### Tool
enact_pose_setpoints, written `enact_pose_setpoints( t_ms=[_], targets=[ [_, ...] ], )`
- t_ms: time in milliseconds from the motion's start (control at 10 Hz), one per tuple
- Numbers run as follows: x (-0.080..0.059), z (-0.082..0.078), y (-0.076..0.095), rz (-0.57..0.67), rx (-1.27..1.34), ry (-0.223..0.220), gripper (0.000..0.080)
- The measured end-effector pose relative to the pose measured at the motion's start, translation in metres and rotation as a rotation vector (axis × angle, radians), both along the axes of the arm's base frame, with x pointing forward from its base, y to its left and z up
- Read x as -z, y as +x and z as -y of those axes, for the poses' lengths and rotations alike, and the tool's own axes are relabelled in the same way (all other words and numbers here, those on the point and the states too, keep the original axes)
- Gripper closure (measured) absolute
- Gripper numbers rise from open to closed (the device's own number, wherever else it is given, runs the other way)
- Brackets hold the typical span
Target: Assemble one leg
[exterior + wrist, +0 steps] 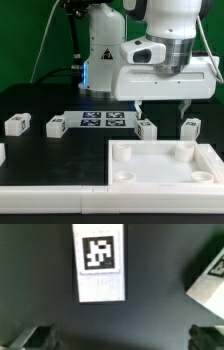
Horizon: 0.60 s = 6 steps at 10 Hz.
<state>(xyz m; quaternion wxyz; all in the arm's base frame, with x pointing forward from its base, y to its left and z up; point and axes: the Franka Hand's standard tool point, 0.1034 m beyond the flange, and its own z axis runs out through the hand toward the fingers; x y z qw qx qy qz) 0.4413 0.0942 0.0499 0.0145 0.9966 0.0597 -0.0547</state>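
Several small white legs with black-and-white tags lie on the black table. Three (pixel 15 124) (pixel 55 125) are at the exterior view's left, one of them cut off by the edge, one (pixel 147 128) is below my gripper and one (pixel 190 126) is at the right. My gripper (pixel 160 106) hangs open and empty just above the table, apart from the legs. In the wrist view a leg (pixel 100 266) lies ahead of my open gripper (pixel 120 339), tag up, not between the fingers (pixel 35 336). A second leg (pixel 210 277) shows at the edge.
The wide white tray (pixel 165 150) with raised rim and corner sockets lies in front of the legs. The marker board (pixel 103 120) lies behind the middle legs. A white ledge (pixel 50 195) runs along the front left.
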Motion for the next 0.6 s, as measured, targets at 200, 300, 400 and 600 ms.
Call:
enact_pose_setpoints(
  t_ms=[200,300,400,600],
  targets=[
    [0.001,-0.004,-0.001,0.002,0.209,0.004,0.015],
    [0.003,-0.005,-0.004,0.001,0.322,0.015,0.015],
    [0.005,-0.01,-0.008,0.001,0.419,0.016,0.015],
    [0.005,-0.027,-0.012,-0.003,0.593,0.012,0.015]
  ],
)
